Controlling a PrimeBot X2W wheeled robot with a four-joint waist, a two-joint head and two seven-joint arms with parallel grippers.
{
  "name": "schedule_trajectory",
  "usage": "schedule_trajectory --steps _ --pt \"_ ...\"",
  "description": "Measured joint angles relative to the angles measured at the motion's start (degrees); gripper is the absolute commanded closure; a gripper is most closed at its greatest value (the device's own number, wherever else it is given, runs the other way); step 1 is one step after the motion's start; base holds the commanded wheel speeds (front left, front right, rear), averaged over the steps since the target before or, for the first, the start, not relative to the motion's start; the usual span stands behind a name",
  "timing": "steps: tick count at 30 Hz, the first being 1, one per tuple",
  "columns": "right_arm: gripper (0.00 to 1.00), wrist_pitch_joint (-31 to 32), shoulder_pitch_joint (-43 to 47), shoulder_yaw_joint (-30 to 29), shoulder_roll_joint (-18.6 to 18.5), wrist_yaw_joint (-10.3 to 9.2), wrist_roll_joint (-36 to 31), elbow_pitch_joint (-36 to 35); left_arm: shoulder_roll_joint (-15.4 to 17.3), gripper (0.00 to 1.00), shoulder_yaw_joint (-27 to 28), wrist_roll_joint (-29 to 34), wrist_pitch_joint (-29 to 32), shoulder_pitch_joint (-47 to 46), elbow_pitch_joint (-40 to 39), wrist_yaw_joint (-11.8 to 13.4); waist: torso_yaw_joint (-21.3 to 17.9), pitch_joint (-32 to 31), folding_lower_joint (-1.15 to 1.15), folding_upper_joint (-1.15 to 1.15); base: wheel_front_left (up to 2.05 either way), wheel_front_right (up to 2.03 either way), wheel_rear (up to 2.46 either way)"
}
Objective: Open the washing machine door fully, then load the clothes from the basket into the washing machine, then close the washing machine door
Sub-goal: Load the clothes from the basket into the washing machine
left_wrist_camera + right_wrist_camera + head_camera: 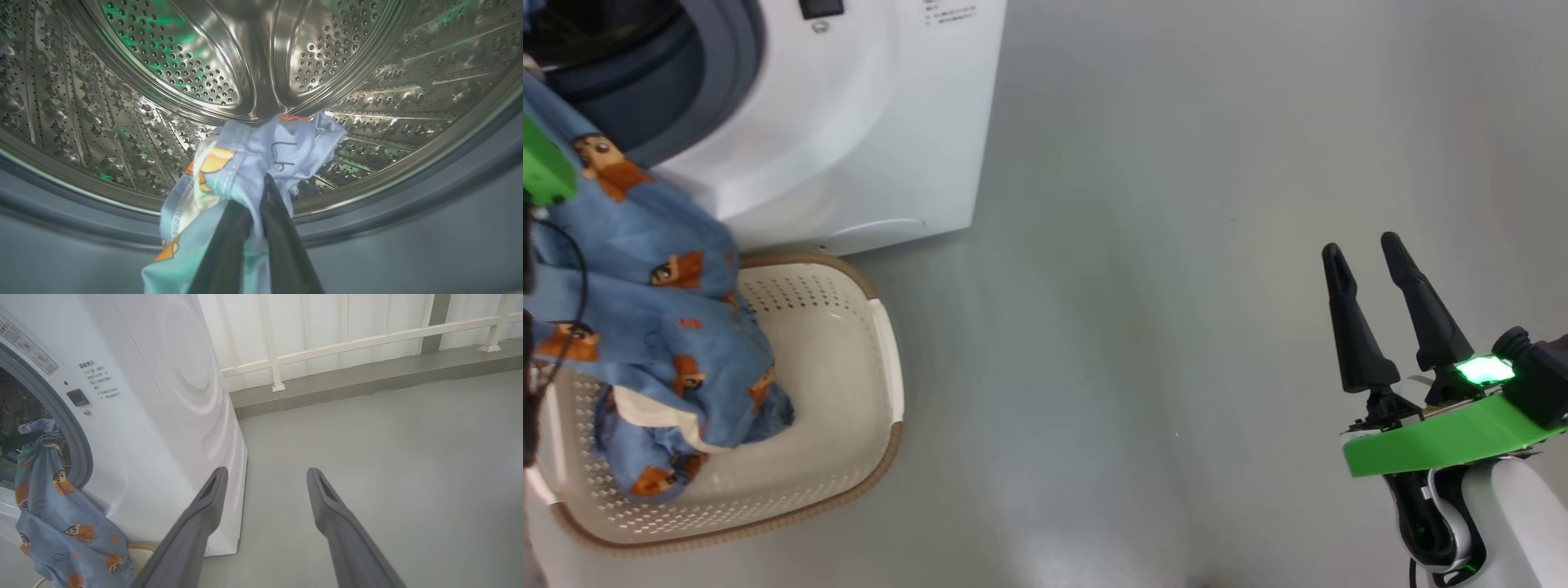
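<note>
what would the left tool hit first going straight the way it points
Probably the rear wall of the perforated steel drum, beyond the light blue printed garment the left tool grips; depth unclear.

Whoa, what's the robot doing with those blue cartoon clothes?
It's loading laundry. Its left gripper is shut on one end of the clothes and holds it at the washing machine's open mouth, facing the steel drum. The rest of the fabric hangs down into the basket on the floor. The right gripper is open and holds nothing, off to the side.
</note>
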Motion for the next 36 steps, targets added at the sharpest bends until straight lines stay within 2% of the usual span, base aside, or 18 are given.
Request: schedule_trajectory --steps 6,13,21,27,34,36 --pt "0.0 0.0 -1.0 1.8 0.7 0.0 0.0 -0.1 1.2 1.0 0.0 0.0 0.1 -5.3 4.9 -0.3 -1.6 2.0 0.0 0.0 0.0 0.0 0.0" --pt "0.0 0.0 -1.6 3.4 1.0 0.0 0.0 -0.3 3.3 1.0 -1.3 0.2 -0.2 -10.2 8.9 -1.8 -3.8 3.8 0.0 0.0 0.0 0.0 0.0" --pt "0.0 0.0 -2.1 4.9 1.3 0.0 0.0 -0.4 7.0 1.0 -2.8 2.0 -5.3 -14.9 10.4 -4.0 -6.0 5.8 0.0 0.0 0.0 0.0 0.0" --pt "0.0 0.0 -2.3 4.9 1.3 0.0 0.0 -1.0 8.3 1.0 -1.9 1.9 -9.4 -18.6 8.7 -4.5 -6.3 7.8 0.0 0.0 0.0 0.0 0.0" --pt "0.0 0.0 -3.9 5.3 1.8 0.0 0.0 -1.4 9.2 1.0 -0.4 2.6 -9.9 -19.1 0.1 -5.0 -6.0 9.4 0.0 0.0 0.0 0.0 0.0" --pt "0.0 0.0 -4.2 5.5 2.0 0.0 0.0 -1.4 9.2 1.0 0.1 2.6 -10.2 -18.6 -0.2 -5.0 -5.8 9.6 0.0 0.0 0.0 0.0 0.0"
